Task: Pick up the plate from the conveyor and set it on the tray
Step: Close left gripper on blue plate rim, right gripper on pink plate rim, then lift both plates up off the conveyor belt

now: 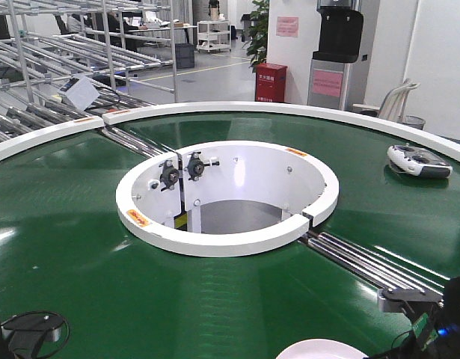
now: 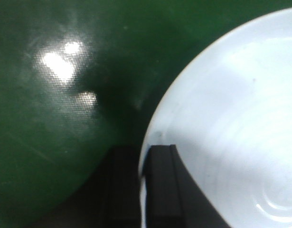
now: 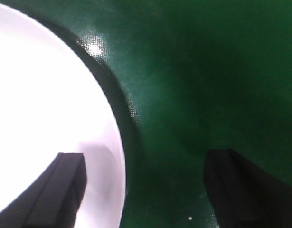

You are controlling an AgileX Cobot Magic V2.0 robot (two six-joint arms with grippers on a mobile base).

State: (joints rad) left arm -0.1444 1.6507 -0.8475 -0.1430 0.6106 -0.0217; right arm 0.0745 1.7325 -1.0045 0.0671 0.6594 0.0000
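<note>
Left gripper (image 2: 142, 190): fingers (image 2: 160, 190) nearly together, clamped on the rim of a white plate (image 2: 231, 118). One finger lies over the plate's upper face and the other just outside the edge, with a thin white sliver of rim between them. The rest of the plate extends to this gripper's right. Right gripper (image 3: 153, 190): fingers wide apart and gripping nothing. Its left finger hangs over another plate's face, its right finger over bare belt, and the plate's edge runs between them. This second plate sits flat on the conveyor (image 1: 65, 247), by the right gripper at the near edge of the front view. Surface: glossy dark green with a fine woven texture and bright lamp reflections. Ahead of both grippers is the white-rimmed central opening (image 1: 215, 243), with steel rollers (image 1: 364, 262) running from it toward the right gripper. A white-grey handheld device (image 1: 419, 160) lies on the belt well ahead of the right gripper. Room beyond: metal racks (image 1: 35, 67) far left, red cabinet (image 1: 271, 82), plant (image 1: 258, 30), water dispenser (image 1: 338, 52).
</note>
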